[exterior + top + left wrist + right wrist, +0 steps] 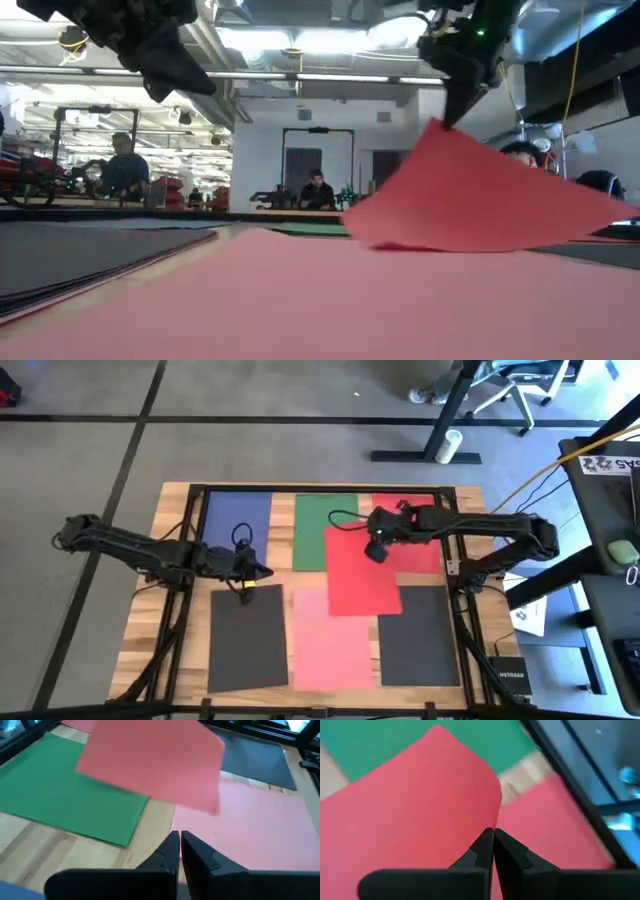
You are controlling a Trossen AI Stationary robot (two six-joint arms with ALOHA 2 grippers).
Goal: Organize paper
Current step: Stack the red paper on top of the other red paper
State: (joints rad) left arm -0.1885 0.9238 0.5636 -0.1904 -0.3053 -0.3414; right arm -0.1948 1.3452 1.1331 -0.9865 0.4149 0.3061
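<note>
My worktop (140, 600) is wood with a black frame, and paper sheets lie flat on it. At the far edge lie a blue sheet (238, 518), a green sheet (318, 525) and a red sheet (425, 555) by the far right corner. At the near edge lie a dark sheet (248, 640) on the left, a pink sheet (330, 645) in the middle and another dark sheet (418, 635) on the right. My right tool (375, 548) is pinched shut on the edge of a loose red sheet (360, 575), which hangs tilted over the green and pink ones. My left tool (262, 572) hovers between the blue sheet and the left dark one, its fingers pressed together, holding nothing.
</note>
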